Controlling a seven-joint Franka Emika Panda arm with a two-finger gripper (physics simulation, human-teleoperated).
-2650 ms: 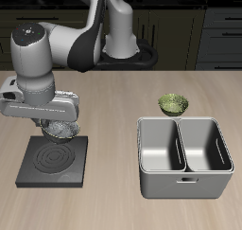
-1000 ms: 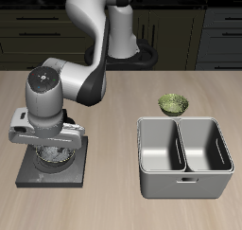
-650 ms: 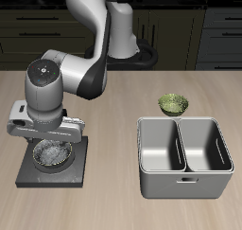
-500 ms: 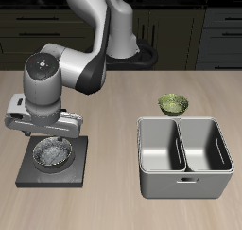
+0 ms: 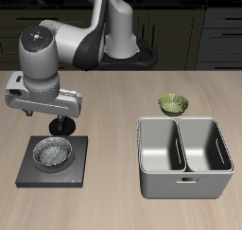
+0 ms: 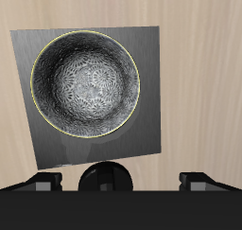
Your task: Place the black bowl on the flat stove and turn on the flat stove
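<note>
The black bowl (image 5: 54, 154), dark with a grey-white speckled inside, sits upright on the flat stove (image 5: 28, 172), a dark square slab near the table's front edge. In the wrist view the bowl (image 6: 85, 82) fills most of the stove's top (image 6: 151, 130). A dark round knob-like part (image 6: 104, 175) shows at the stove's edge. My gripper (image 5: 59, 130) hangs a little beyond the bowl's far rim, clear of it. It is open and empty, and in the wrist view (image 6: 121, 181) its fingers stand wide apart.
A grey two-compartment bin (image 5: 184, 180) stands beside the stove, near the front edge. A small green patterned bowl (image 5: 173, 104) sits just behind the bin. Dark cabinets run along the back, behind the robot's base.
My gripper set the black bowl down on the stove, let go of it, and rose straight up. The bowl now rests alone on the stove.
</note>
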